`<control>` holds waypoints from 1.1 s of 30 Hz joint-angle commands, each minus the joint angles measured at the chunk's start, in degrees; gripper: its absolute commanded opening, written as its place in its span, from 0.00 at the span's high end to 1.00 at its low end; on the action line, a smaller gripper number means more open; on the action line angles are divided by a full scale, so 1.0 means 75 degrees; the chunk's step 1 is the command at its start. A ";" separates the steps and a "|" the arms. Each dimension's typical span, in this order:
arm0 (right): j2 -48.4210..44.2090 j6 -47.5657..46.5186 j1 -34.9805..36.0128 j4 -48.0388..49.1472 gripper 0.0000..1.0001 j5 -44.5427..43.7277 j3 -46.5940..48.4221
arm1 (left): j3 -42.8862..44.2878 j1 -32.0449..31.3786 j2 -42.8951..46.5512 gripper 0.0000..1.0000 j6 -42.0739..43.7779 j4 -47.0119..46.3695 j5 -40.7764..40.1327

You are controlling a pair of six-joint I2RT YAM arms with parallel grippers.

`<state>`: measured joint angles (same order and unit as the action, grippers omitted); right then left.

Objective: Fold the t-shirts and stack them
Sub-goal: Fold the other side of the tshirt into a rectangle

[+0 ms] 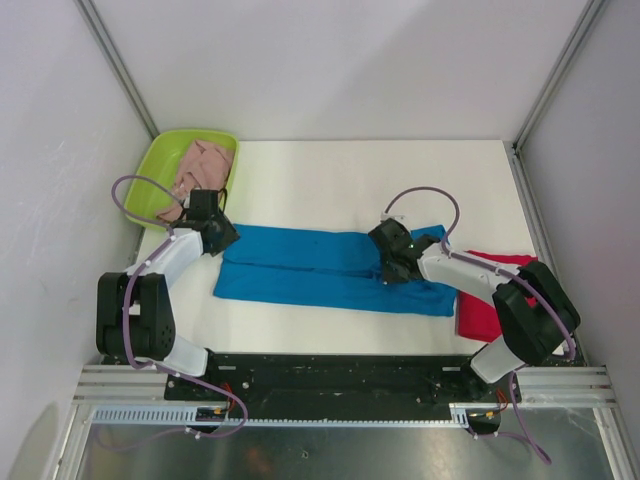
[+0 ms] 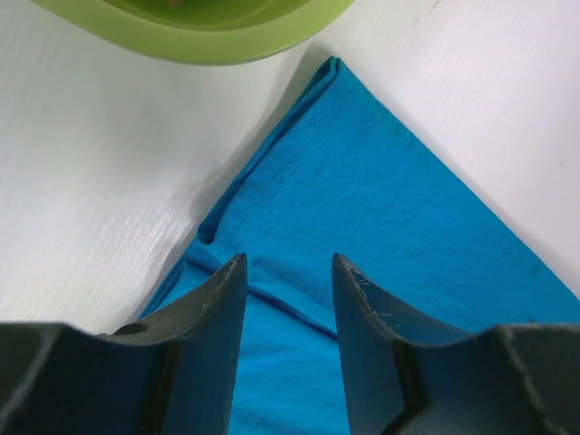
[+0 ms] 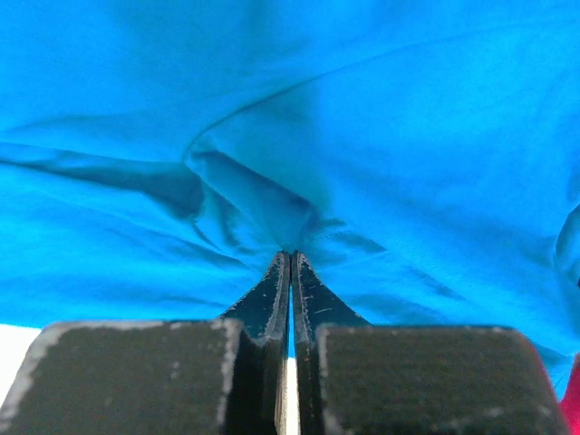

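The bright blue t-shirt lies folded into a long band across the table. My left gripper is open over the shirt's left end; in the left wrist view its jaws stand apart above blue cloth with nothing between them. My right gripper is shut on a pinch of the blue shirt near its right part; the cloth puckers at the fingertips. The red t-shirt lies folded at the right, partly under my right arm. The pale pink t-shirt lies crumpled in the tray.
A lime-green plastic tray stands at the back left corner, its rim also in the left wrist view. Walls and metal frame posts close in the table on the left, back and right.
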<state>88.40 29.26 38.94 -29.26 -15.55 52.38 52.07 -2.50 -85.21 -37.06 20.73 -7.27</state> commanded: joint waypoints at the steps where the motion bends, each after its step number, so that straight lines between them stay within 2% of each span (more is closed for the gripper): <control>1: -0.0349 -0.0277 0.0032 -0.0647 1.00 0.0374 0.0842 | 0.0147 -0.0027 0.0046 0.53 0.0066 -0.0014 -0.0012; 17: 0.0389 -0.0154 -0.0101 -0.0992 0.99 0.1943 0.1549 | 0.0182 -0.0023 -0.0013 0.53 0.0088 0.0001 0.0078; 22: 0.0359 -0.0142 -0.0313 -0.0692 0.96 0.2579 0.1570 | 0.0188 -0.0020 -0.0061 0.53 0.0062 0.0001 0.0132; 33: 0.0674 -0.0002 -0.0807 -0.0451 0.97 0.3411 0.1794 | 0.0206 -0.0019 -0.0124 0.53 0.0051 -0.0003 0.0188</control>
<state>92.68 28.42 33.85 -34.48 6.94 62.48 52.07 -2.50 -86.00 -37.06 20.73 -6.76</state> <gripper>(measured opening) 0.033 0.470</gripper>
